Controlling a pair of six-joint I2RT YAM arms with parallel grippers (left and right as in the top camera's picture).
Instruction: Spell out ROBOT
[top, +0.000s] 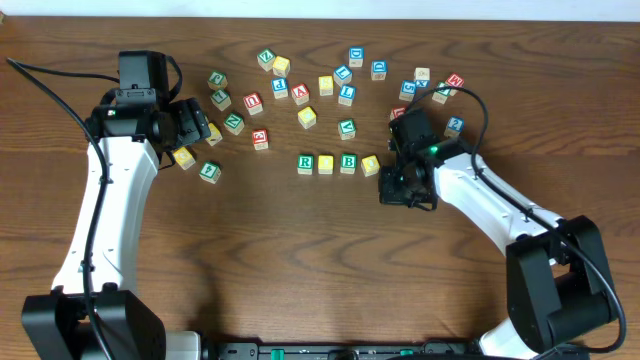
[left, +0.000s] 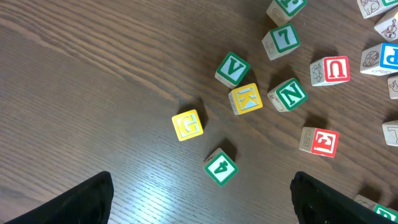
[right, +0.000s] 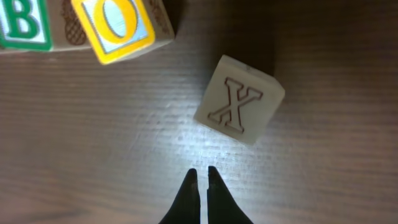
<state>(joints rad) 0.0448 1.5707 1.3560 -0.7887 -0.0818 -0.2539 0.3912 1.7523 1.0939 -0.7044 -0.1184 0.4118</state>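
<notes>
Four-cube row (top: 338, 163), open tabletop (top: 300, 260) below; right gripper (right: 202, 175) clenched empty near X cube (right: 239, 99); left gripper (left: 202, 202) spread.

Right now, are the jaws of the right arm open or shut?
Shut. On the right gripper the jaws are closed together, nothing between them; the X cube lies apart, ahead of them.

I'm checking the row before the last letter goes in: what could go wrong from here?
The O cube sits skewed beside the B cube; the shut right pincer close by could knock it further askew. The X cube lies near the O's open side and may crowd T's spot.
</notes>
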